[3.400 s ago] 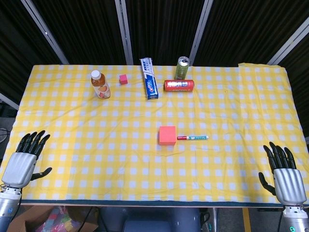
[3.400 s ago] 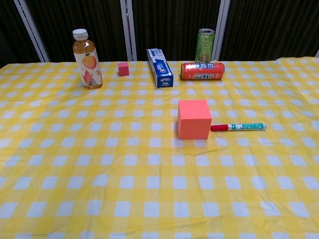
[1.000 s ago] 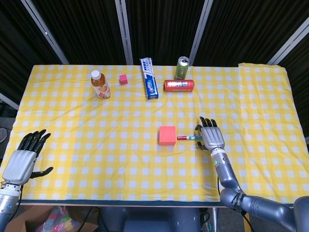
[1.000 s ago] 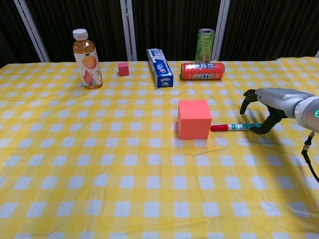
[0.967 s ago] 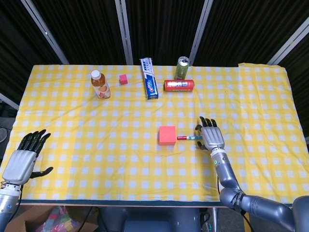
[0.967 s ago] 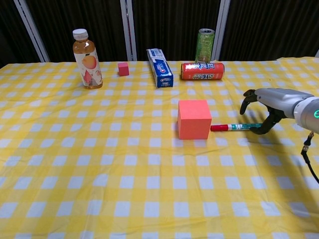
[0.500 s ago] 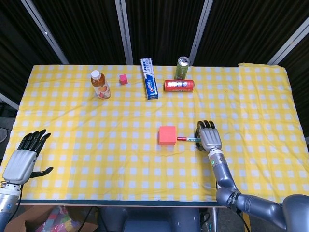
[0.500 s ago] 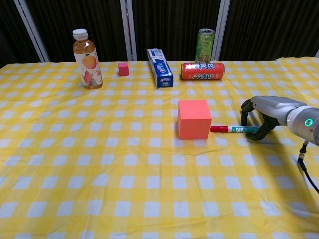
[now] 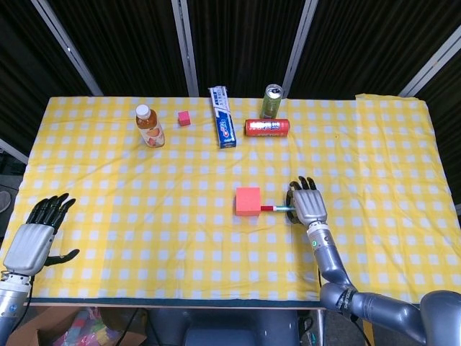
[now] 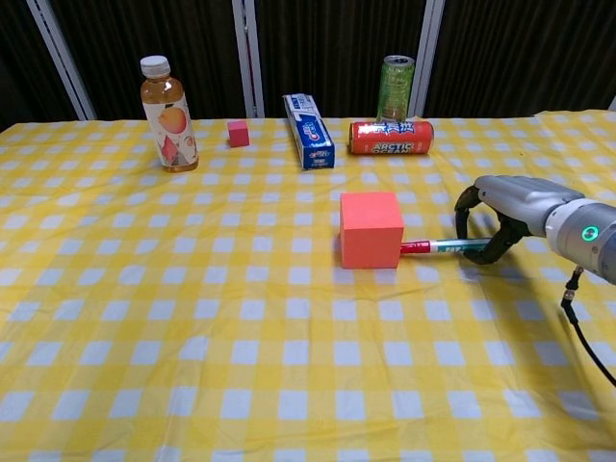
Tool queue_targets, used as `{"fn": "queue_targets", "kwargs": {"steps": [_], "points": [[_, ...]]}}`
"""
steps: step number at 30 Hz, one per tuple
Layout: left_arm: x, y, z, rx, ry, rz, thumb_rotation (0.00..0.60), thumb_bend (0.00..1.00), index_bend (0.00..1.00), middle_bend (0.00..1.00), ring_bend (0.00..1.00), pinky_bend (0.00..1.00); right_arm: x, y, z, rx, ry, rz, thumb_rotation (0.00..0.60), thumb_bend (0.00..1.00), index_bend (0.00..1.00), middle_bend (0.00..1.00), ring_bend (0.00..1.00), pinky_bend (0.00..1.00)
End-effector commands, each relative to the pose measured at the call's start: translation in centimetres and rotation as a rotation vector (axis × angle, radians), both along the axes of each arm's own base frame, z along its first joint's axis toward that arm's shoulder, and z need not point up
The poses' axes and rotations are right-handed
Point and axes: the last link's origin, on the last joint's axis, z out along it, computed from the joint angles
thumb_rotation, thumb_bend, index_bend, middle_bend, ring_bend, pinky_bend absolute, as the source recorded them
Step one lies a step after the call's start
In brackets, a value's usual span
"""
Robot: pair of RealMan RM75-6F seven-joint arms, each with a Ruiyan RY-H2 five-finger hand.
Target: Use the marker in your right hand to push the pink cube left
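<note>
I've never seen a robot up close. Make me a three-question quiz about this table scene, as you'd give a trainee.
1. True or false: the red tip of the marker touches the right face of the pink cube.
2. Which hand grips the marker? A) left hand B) right hand
3. Fill in: beside the upright green can, the red can lies on its ____.

Key: 1 true; 2 B; 3 side.

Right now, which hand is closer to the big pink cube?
The right hand: it holds the marker just right of the cube, the tip at its side. The left hand hangs off the near-left table corner, far from the cube.
</note>
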Motion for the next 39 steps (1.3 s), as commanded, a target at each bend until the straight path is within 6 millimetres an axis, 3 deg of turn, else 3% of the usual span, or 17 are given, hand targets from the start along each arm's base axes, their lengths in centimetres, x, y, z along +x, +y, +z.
{"fn": "queue_targets", "kwargs": {"steps": [1,10,19,29,39], "points": [[0.0,0.0,0.0,-0.004,-0.004,0.001,0.600,0.00,0.00,0.00,0.00,0.01,0.8,-0.3,1.3,-0.030,-0.015,0.023,0.600,0.42,0.62,0.22,0.01,0.00],[0.1,0.0,0.0,-0.004,-0.006,0.002,0.600,0.00,0.00,0.00,0.00,0.01,2.2,-0.7,4.6,-0.088,-0.029,0.046,0.600,0.42,0.62,0.22,0.01,0.00],[0.1,-0.1,0.0,-0.005,-0.010,0.002,0.600,0.00,0.00,0.00,0.00,0.01,1.4,-0.9,3.6,-0.060,-0.004,0.012,0.600,0.42,0.62,0.22,0.01,0.00],[0.0,0.0,0.0,-0.009,-0.014,0.009,0.600,0.00,0.00,0.00,0.00,0.01,0.2,-1.2,3.7,-0.058,0.014,-0.010,0.600,0.42,0.62,0.23,0.01,0.00],[0.2,-0.1,-0.1,-0.015,-0.015,0.004,0.600,0.00,0.00,0.00,0.00,0.01,1.8,-1.2,1.7,-0.027,-0.021,0.005,0.600,0.42,0.62,0.23,0.01,0.00]]}}
